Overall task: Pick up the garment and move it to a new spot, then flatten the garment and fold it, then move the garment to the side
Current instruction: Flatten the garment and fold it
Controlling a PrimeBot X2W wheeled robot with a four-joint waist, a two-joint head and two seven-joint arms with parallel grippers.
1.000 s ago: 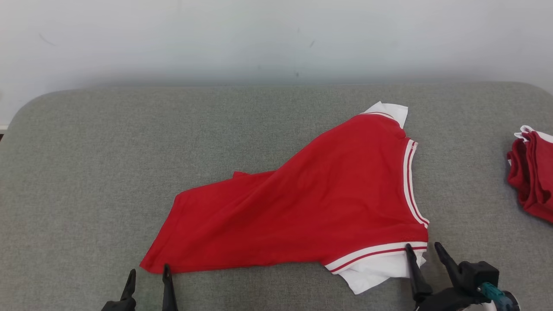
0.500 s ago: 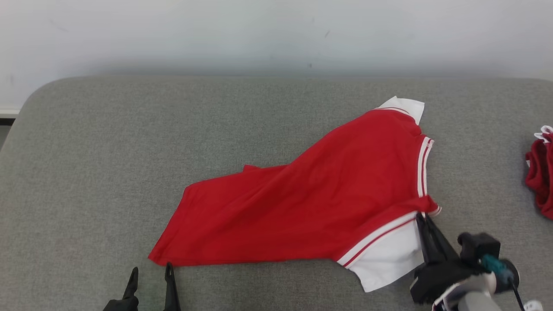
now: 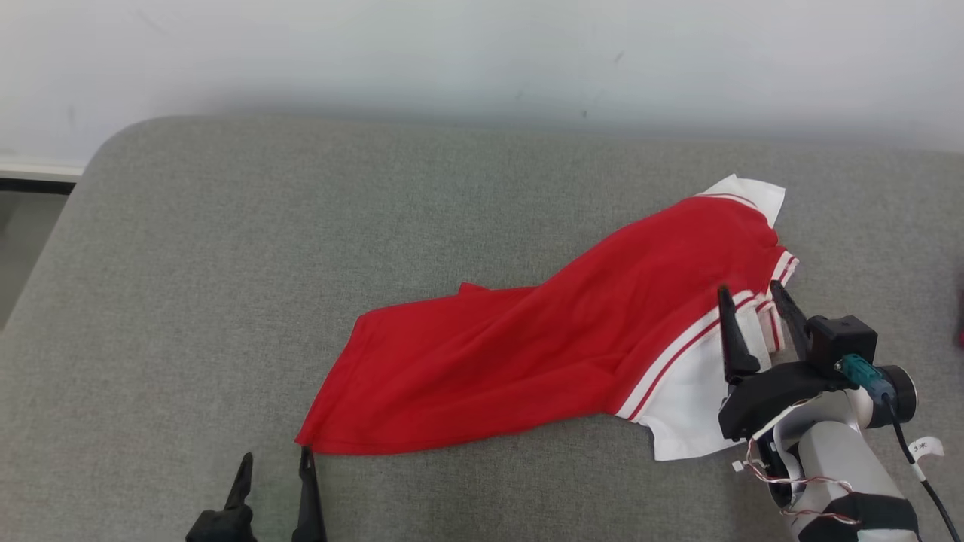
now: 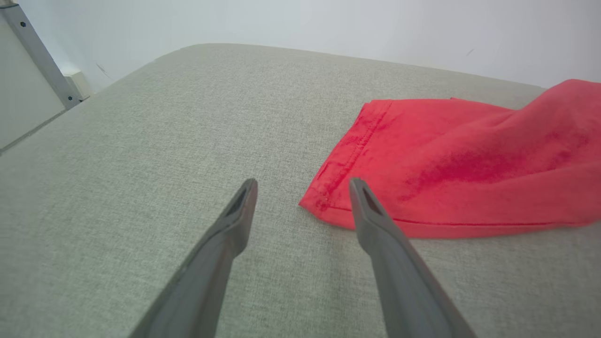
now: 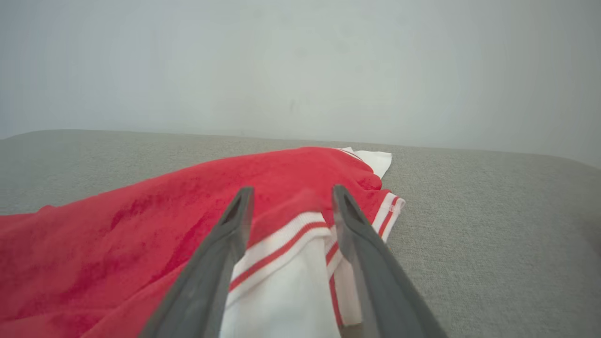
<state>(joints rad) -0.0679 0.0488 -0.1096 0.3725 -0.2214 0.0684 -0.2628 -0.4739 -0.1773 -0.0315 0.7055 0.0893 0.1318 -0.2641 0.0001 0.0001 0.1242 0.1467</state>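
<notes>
The grey counter (image 3: 188, 263) carries the red garment (image 3: 527, 354), which is laid slantwise: one hem corner lies close to the front edge, and the white collar end reaches toward the back right corner. The cloth is humped and partly doubled over, so the flattening step is judged to be in hand, with no fold made yet.

The right gripper (image 3: 748, 286) is held over the white sleeve (image 3: 693, 406), its fingers spread wide with nothing pinched. The left gripper (image 3: 276, 452) is poised at the front edge just beside the hem corner, its fingers equally far apart and empty.

The next move is thought to call for both ends being gripped and drawn apart, so that the hump is pulled out.

The whole outline is given by the head view. In the left wrist view the stitched hem corner (image 4: 324, 197) is seen lying just beside one finger. In the right wrist view the striped cuff (image 5: 281, 239) is seen lying between the fingers; whether it is touched cannot be told.
</notes>
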